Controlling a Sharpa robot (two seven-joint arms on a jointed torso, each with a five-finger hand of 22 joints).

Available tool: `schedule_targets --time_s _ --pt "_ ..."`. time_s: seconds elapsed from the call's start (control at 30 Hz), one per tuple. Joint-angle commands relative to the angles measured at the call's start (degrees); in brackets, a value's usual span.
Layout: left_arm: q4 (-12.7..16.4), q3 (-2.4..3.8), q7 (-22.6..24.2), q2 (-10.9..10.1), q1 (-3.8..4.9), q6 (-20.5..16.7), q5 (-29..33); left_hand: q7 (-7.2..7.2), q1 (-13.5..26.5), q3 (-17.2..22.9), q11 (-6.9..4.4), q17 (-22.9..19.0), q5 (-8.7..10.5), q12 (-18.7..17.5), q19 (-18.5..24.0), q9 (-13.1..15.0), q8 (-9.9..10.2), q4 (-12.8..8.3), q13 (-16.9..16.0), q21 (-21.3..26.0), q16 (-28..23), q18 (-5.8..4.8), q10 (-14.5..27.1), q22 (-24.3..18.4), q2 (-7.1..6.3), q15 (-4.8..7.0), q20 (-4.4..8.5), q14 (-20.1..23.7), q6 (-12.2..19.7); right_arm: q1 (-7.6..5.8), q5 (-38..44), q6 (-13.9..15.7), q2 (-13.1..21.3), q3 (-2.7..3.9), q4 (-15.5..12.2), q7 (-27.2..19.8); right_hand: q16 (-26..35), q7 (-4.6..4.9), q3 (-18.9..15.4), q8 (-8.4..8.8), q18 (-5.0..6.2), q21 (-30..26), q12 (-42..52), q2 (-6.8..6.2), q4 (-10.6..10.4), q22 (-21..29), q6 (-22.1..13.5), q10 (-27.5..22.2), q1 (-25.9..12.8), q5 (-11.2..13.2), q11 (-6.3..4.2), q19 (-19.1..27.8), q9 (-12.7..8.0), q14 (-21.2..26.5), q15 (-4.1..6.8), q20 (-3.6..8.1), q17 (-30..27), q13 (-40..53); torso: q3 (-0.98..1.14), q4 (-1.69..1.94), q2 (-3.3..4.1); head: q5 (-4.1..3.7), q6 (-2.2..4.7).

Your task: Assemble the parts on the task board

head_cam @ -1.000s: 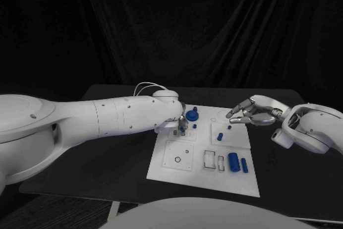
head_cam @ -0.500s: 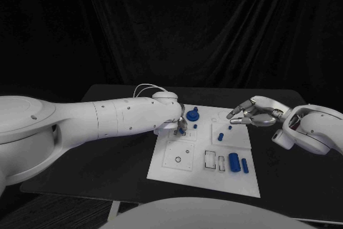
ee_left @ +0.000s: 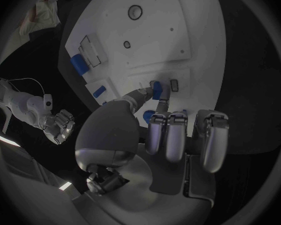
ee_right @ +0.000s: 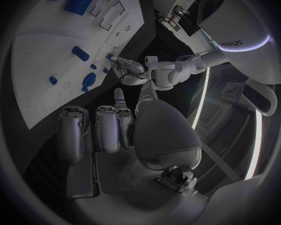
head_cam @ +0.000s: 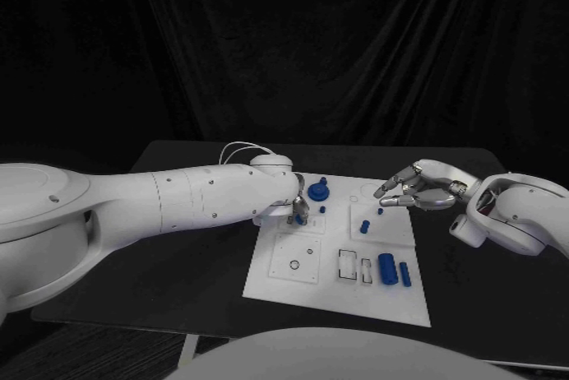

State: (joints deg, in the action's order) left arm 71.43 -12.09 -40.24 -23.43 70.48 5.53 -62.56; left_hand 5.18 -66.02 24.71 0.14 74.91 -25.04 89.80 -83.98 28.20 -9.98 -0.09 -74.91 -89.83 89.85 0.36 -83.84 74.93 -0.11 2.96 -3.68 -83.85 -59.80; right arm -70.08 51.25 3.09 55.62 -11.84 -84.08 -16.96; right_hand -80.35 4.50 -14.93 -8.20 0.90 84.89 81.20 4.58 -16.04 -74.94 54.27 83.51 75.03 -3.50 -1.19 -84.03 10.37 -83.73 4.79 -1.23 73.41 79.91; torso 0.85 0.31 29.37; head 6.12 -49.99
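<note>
Two hands over the task board: left hand pinches a small blue part at the board's far-left slots, right hand hovers at the far-right edge, fingers loosely curled, holding nothing.

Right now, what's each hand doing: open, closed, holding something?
Left hand: pinching a small blue part over the task board.
Right hand: fingers curled, holding nothing.

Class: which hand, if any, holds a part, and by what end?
The left hand pinches a small blue part by its upper end; the right hand holds nothing.
</note>
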Motion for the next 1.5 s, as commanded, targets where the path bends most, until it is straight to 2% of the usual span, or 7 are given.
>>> schedule_targets --time_s 0.03,0.2,0.37,1.07,1.47,1.5 --pt "-0.1 -0.06 -2.0 0.2 -0.32 0.5 0.1 -0.86 0.0 2.1 -0.36 15.1 0.36 0.2 -6.0 -0.1 0.0 -1.6 -15.1 -0.2 0.2 -0.36 -6.2 15.1 0.60 0.33 0.50 -6.2 -0.4 0.16 -0.1 -0.6 0.1 0.03 0.0 1.0 0.2 0.09 0.1 0.04 0.48 -0.1 -0.4 0.36 0.3 -13.2 0.1 2.7 0.5 -0.3 -0.04 -3.5 -0.1 -3.2 0.06 -0.30 0.0 -1.9 -0.02 -0.02 0.03 0.07 -0.01" --pt "-0.2 -0.06 -1.8 0.3 -0.36 0.3 0.1 -0.88 0.1 2.0 -0.38 15.1 0.71 0.2 -6.0 -0.2 0.0 -1.4 -15.1 -0.2 0.2 -0.36 -6.2 15.1 0.58 0.35 0.52 -6.2 -0.5 0.16 -0.1 -0.7 0.1 0.03 0.0 1.1 0.2 0.09 0.1 0.04 0.48 -0.1 -0.4 0.36 0.3 -13.2 0.1 2.7 0.5 -0.3 -0.04 -3.5 -0.1 -3.2 0.06 -0.30 0.0 -1.9 -0.01 -0.01 -0.02 0.13 -0.01" --pt "-0.3 -0.06 -1.7 0.4 -0.38 0.0 0.1 -0.99 0.5 1.7 -0.46 15.1 2.30 0.2 -6.0 -0.3 0.2 -0.8 -15.1 -0.2 0.2 -0.36 -6.2 15.1 0.58 0.43 0.59 -6.2 -0.6 0.18 -0.1 -0.8 0.1 0.03 0.1 1.1 0.2 0.09 0.1 0.04 0.48 -0.1 -0.4 0.36 0.3 -13.2 0.1 2.7 0.5 -0.3 -0.04 -3.5 -0.1 -3.2 0.06 -0.30 0.0 -1.9 -0.01 -0.05 -0.03 0.09 -0.01" --pt "-1.0 -0.06 -2.0 1.1 -0.51 0.1 3.8 -1.08 0.4 1.6 -0.54 15.1 2.58 0.2 -6.0 -0.3 0.2 -0.8 -15.1 -0.2 0.2 -0.36 -6.2 15.1 0.57 0.47 0.63 -6.2 -0.7 0.23 -0.1 -1.2 0.2 0.03 0.1 1.7 0.3 0.12 0.0 0.09 0.50 -0.2 -0.4 0.39 0.4 -13.2 0.1 2.6 0.8 -0.3 -0.02 -3.4 -0.1 -3.2 0.03 -0.33 -0.2 -2.0 0.00 0.00 -0.02 0.36 -0.01" --pt "-1.3 -0.06 -2.0 1.3 -0.62 0.4 3.9 -1.16 1.0 0.6 -0.62 15.1 3.54 0.2 -6.0 -0.4 0.4 0.0 -15.1 -0.2 0.2 -0.36 -6.2 15.1 0.18 0.58 0.75 -6.2 -0.9 0.27 -0.1 -1.5 0.0 0.03 0.2 1.8 0.3 0.12 0.0 0.10 0.50 -0.2 -0.4 0.39 0.4 -13.2 0.1 2.6 0.9 -0.3 -0.02 -3.4 -0.1 -3.2 0.03 -0.33 -0.2 -2.0 0.01 -0.02 -0.01 0.51 -0.01" --pt "-1.4 -0.06 -2.0 1.3 -0.63 0.5 3.9 -1.21 1.0 0.3 -0.66 15.1 4.08 0.2 -6.0 -0.5 0.5 0.2 -15.1 -0.2 0.2 -0.36 -6.2 15.1 0.14 0.62 0.77 -6.2 -0.9 0.27 -0.1 -1.5 0.0 0.03 0.2 1.8 0.3 0.12 0.0 0.10 0.50 -0.2 -0.4 0.39 0.4 -13.2 0.1 2.6 0.9 -0.3 -0.02 -3.4 -0.1 -3.2 0.03 -0.33 -0.2 -2.0 0.01 0.01 -0.01 0.49 -0.01"
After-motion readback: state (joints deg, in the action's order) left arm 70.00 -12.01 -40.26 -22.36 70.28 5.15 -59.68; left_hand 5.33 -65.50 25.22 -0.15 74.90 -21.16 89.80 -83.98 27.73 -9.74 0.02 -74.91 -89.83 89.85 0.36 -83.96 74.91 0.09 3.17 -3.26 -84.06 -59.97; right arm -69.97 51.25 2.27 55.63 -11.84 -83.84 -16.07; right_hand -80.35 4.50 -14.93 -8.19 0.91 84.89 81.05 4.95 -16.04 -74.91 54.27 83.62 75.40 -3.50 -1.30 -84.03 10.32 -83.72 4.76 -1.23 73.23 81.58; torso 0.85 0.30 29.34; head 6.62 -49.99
